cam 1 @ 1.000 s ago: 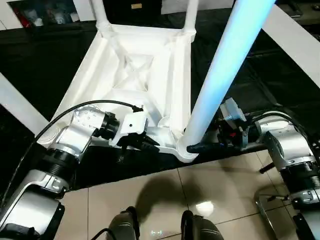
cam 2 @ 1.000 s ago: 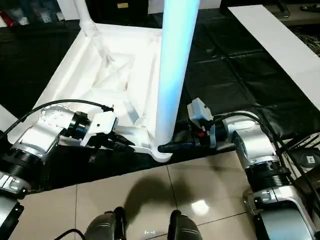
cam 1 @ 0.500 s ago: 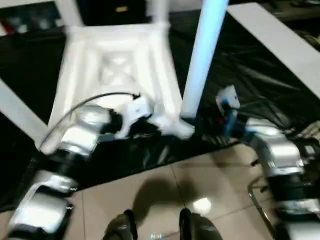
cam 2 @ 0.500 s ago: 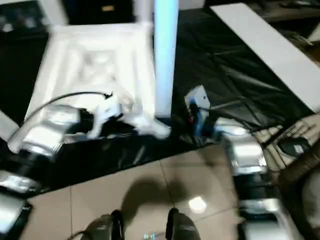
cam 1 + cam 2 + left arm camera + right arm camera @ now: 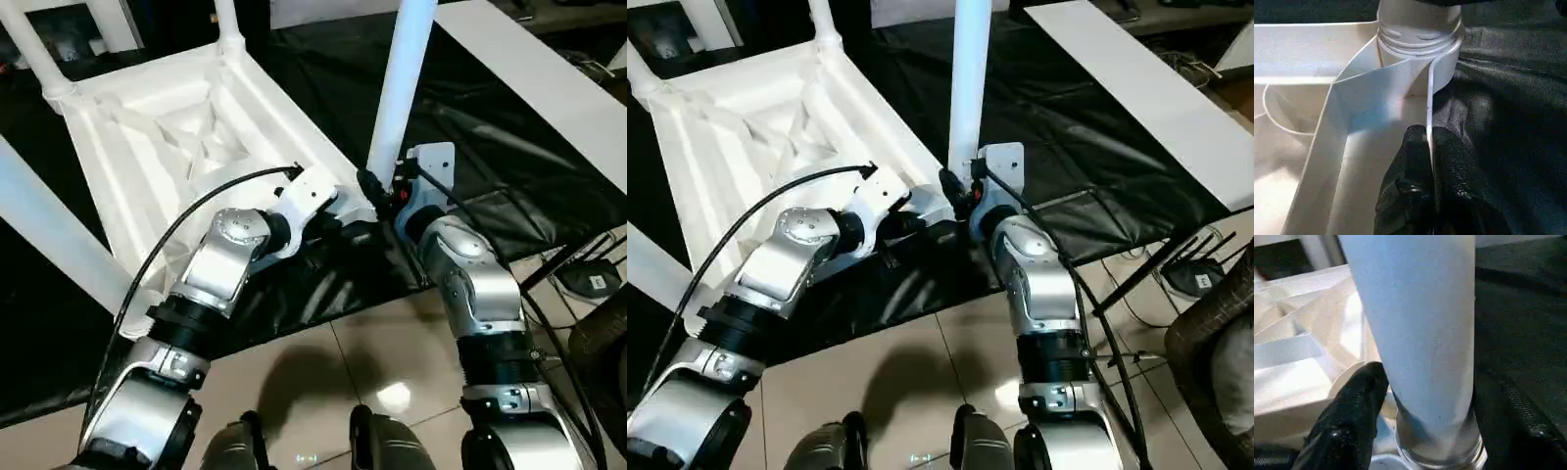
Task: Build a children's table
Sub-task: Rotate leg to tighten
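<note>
The children's table lies upside down, its ribbed white top [image 5: 186, 147] on the black cover. Its nearest upright leg [image 5: 402, 88] stands in the round corner socket [image 5: 1420, 39]. Other legs rise at the back [image 5: 230, 24] and at the left [image 5: 49, 235]. My left gripper [image 5: 1429, 134] is shut on the thin rim of the top just beside that socket. My right gripper [image 5: 1427, 382] stands open around the foot of the nearest leg, with one black finger [image 5: 1352, 411] close on each side.
The black-covered work table [image 5: 490, 147] ends just in front of my forearms, with tiled floor [image 5: 323, 372] below. A long white board [image 5: 529, 69] lies across its right side. Cables and a small box [image 5: 593, 282] sit on the floor at the right.
The camera has hardly shifted. The table top has turned on the cover, its near right corner now farther from me, and both arms went with it. The right gripper's fingers have widened around the leg.
</note>
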{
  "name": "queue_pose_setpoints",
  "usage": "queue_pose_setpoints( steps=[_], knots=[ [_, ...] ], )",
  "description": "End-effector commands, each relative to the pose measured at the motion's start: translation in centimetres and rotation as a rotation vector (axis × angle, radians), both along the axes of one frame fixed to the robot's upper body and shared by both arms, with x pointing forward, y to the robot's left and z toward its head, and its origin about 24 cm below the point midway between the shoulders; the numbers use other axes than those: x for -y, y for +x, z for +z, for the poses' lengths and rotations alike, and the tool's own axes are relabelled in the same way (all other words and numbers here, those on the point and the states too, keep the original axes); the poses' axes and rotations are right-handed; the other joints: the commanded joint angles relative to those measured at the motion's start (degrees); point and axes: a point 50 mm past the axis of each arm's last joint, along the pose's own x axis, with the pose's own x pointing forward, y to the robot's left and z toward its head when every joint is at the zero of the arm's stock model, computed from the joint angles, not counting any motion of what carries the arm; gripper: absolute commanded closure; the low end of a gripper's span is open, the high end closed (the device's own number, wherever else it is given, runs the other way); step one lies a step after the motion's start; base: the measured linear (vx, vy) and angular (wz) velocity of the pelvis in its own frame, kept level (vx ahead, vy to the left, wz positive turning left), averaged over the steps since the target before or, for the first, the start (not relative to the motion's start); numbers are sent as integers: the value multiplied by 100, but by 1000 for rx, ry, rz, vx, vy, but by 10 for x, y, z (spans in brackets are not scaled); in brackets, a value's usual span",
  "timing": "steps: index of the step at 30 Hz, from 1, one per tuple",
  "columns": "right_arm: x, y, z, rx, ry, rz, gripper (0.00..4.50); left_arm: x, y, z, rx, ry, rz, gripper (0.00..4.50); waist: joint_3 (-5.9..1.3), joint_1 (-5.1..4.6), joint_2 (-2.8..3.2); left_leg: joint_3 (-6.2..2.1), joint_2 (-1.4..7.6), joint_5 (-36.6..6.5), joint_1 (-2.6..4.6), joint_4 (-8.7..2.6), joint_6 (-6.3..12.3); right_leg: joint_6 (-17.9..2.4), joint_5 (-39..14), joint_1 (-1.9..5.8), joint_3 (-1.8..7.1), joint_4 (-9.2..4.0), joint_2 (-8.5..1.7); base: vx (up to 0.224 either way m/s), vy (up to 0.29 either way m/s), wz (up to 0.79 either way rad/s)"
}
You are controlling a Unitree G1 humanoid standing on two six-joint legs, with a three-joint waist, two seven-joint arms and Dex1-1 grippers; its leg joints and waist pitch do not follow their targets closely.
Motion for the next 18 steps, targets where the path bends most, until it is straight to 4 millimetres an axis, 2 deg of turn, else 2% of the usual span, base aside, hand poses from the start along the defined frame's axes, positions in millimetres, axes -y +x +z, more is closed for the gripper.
queue_pose_setpoints(
  steps=[1,3,4,6,7,8,10,12,14,16,17,18],
  knots=[
    [-16,-11,-16,-38,-1,192,136,2,-5,0,22,4,-65,450,-518,54,-13,-72,217,-1580,92,-335,423,-1135,-1768,357,254,-406,-294,0,0,0],
    [-13,-13,-15,-15,-4,222,128,-2,-6,-1,24,15,-76,450,-531,59,-27,-62,214,-1462,79,-313,480,-1206,-1577,376,258,-386,-295,0,0,0],
    [0,-16,-15,3,-47,276,113,-11,-8,-5,3,46,-106,450,-546,78,-25,-57,216,-1361,85,-296,537,-1259,-1434,394,250,-376,-292,0,0,0],
    [9,-17,-17,-3,-81,306,113,-18,-9,-7,-11,67,-132,450,-550,86,-23,-63,210,-1250,64,-291,596,-1307,-1326,421,245,-352,-286,0,0,0],
    [15,-20,-17,11,-116,365,113,-23,-11,-8,-11,80,-166,450,-576,98,-28,-62,214,-1168,82,-275,637,-1352,-1223,432,238,-345,-278,0,0,0],
    [18,-22,-16,22,-136,406,113,-25,-12,-9,-9,87,-188,450,-575,103,-13,-60,227,-1124,79,-264,679,-1408,-1111,423,244,-326,-288,0,0,0],
    [24,-25,-14,45,-154,488,113,-29,-14,-10,-9,84,-235,450,-578,101,-40,-49,232,-1090,82,-255,721,-1483,-1062,422,245,-308,-280,0,0,0],
    [27,-25,-13,57,-161,513,113,-31,-15,-10,-8,81,-260,450,-574,120,-28,-54,238,-1135,95,-257,721,-1505,-1185,417,236,-318,-286,0,0,0],
    [35,-27,-9,83,-198,597,113,-38,-18,-12,-13,120,-323,450,-568,128,-47,-55,251,-1197,105,-260,710,-1490,-1311,404,238,-322,-284,0,0,0],
    [38,-28,-8,90,-208,631,113,-40,-20,-13,-19,131,-351,450,-567,141,-40,-59,257,-1253,113,-258,703,-1482,-1375,406,242,-324,-294,0,0,0],
    [41,-29,-7,99,-223,674,113,-43,-22,-13,-18,144,-404,450,-552,145,-66,-54,264,-1316,118,-268,693,-1477,-1477,389,243,-341,-291,0,0,0],
    [45,-29,-5,106,-242,724,113,-47,-24,-14,-31,165,-443,450,-560,157,-55,-60,270,-1330,125,-265,674,-1474,-1501,396,243,-325,-300,0,0,0]
  ],
)
